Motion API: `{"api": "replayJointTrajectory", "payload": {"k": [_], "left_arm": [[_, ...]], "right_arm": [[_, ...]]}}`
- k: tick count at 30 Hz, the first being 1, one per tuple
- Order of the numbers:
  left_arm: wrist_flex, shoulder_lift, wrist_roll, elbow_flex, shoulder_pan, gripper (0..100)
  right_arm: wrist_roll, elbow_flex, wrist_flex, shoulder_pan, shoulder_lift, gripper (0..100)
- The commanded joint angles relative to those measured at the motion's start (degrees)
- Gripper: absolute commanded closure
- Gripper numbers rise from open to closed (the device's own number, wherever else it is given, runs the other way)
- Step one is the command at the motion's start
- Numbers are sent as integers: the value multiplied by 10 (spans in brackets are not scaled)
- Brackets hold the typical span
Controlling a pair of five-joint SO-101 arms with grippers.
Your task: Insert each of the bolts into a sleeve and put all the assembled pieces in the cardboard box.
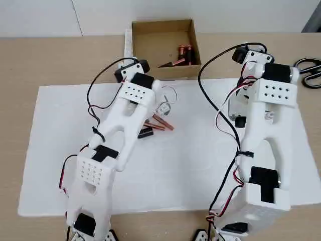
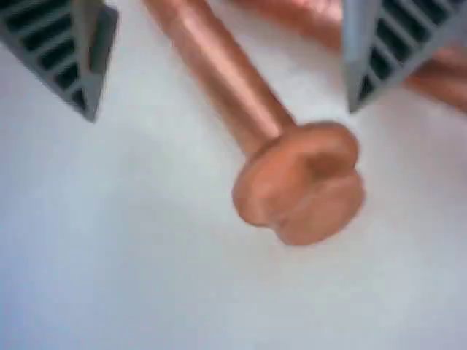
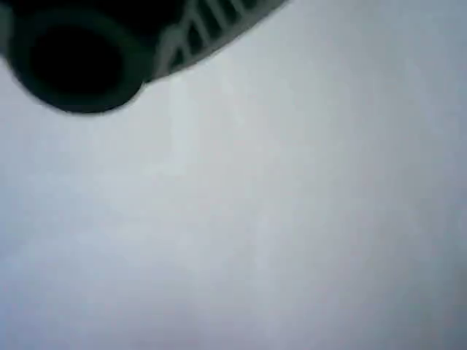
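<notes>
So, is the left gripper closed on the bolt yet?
No, the left gripper is open, its fingers apart on either side of the bolt.

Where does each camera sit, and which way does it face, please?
High view: fixed above the table, looking down on the white mat, cardboard box, bolts, left arm and right arm.
Left wrist view: on the left arm, close over the mat, facing one bolt inside the open left hand.
Right wrist view: on the right arm, close to the mat; a dark round tube and the right hand show.
Shared: high and left wrist views both show bolts on the mat.
</notes>
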Motion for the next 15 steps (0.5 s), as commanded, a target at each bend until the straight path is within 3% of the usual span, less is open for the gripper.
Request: {"api": "replayJointTrajectory", "payload": {"k": [1, 15], "left_arm": [[-9, 1, 5, -15, 4, 791], [-22, 3, 4, -15, 4, 976]], "right_arm": [[-8, -2, 0, 2, -36, 994], [-8, 40, -22, 2, -39, 994]]}}
